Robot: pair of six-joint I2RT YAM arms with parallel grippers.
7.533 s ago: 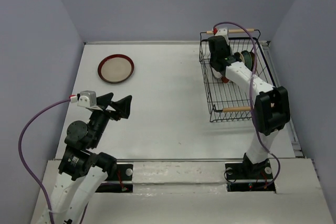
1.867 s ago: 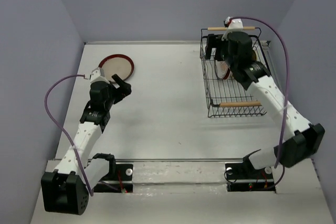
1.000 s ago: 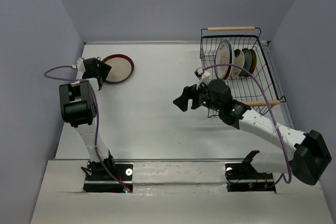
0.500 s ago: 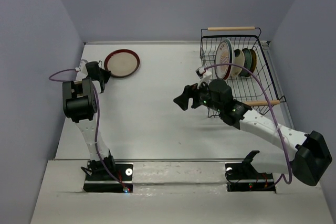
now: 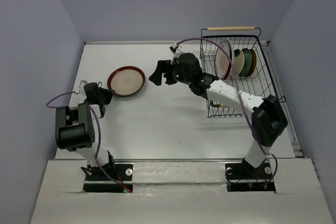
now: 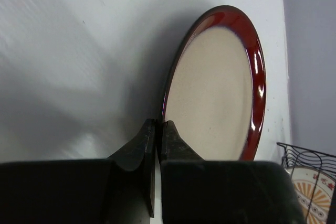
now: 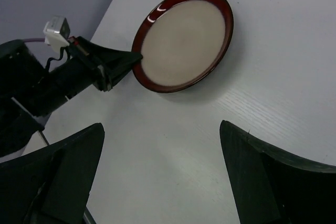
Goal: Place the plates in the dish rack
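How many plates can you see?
5. One red-rimmed plate is just above the table, its edge pinched by the left hand. Four stand in the dish rack: a big white-and-orange one and three smaller ones. Another may be hidden among them.

**COLOUR AND PATTERN REFERENCE**

Red-rimmed plate (image 5: 126, 81), centre left: glossy dark red rim, plain beige centre.
Dish rack (image 5: 241, 36), upper right: black wire, light wooden handle.
Racked plate (image 5: 224, 59): white, orange radial pattern.
Table (image 5: 157, 124): white.
Left gripper (image 5: 105, 95), right gripper (image 5: 156, 73): black.

White table (image 5: 173, 124) with red-rimmed beige plate (image 5: 126, 81) and black wire dish rack (image 5: 231, 28)
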